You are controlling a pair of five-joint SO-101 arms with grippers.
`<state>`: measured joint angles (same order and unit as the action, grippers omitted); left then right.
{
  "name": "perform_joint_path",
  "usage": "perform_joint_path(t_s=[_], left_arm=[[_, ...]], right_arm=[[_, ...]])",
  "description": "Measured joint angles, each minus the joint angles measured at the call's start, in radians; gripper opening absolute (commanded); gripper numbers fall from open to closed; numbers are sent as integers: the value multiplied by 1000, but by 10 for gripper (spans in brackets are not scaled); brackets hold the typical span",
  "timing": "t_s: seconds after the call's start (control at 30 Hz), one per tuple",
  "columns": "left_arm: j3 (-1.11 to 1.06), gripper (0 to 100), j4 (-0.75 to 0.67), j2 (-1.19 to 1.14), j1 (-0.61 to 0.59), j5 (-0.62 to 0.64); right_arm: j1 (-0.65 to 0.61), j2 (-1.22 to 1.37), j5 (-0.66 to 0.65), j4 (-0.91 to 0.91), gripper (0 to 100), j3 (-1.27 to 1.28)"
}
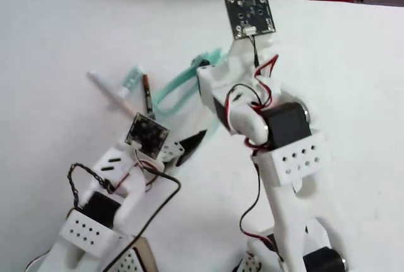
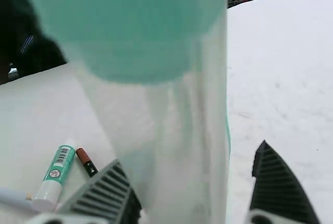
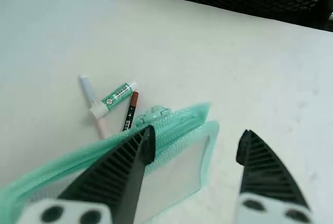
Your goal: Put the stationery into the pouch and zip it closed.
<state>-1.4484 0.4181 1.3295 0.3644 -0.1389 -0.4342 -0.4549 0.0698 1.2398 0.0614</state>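
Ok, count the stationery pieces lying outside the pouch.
3, grouped on the table: a pale pen, a green-and-white marker against it, and a brown pen nearest the pouch. Others may sit hidden inside it.

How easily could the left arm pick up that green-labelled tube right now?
Probably yes, with a turn: the green-labelled tube lies uncovered on the table, just beside the open left hand. But the clear pouch sits between its fingers, so it would have to back off that first.

From where I stood no writing could be read; the green tube bore a barcode and illegible print.
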Motion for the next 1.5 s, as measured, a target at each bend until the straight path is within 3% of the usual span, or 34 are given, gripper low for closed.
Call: perform_joint_path(t_s=[0.17, 0.33, 0.5, 0.7, 0.9, 1.17, 1.37, 1.5], left_arm=[[187, 301, 313, 95, -6, 0], [338, 301, 624, 391, -199, -3], [400, 301, 684, 448, -471, -78], [473, 301, 684, 259, -545, -81], [637, 301, 652, -77, -594, -84], [994, 298, 647, -802, -597, -106], [1386, 298, 815, -1287, -563, -351], [1680, 298, 962, -1590, -534, -344]], right_arm=[[52, 2, -3, 0, 248, 5], [87, 6, -3, 20, 248, 5], [37, 5, -3, 68, 248, 5], [32, 3, -3, 98, 247, 2], [32, 3, -3, 106, 247, 2], [34, 3, -3, 106, 247, 2], [34, 3, -3, 112, 247, 2], [34, 3, -3, 112, 247, 6]])
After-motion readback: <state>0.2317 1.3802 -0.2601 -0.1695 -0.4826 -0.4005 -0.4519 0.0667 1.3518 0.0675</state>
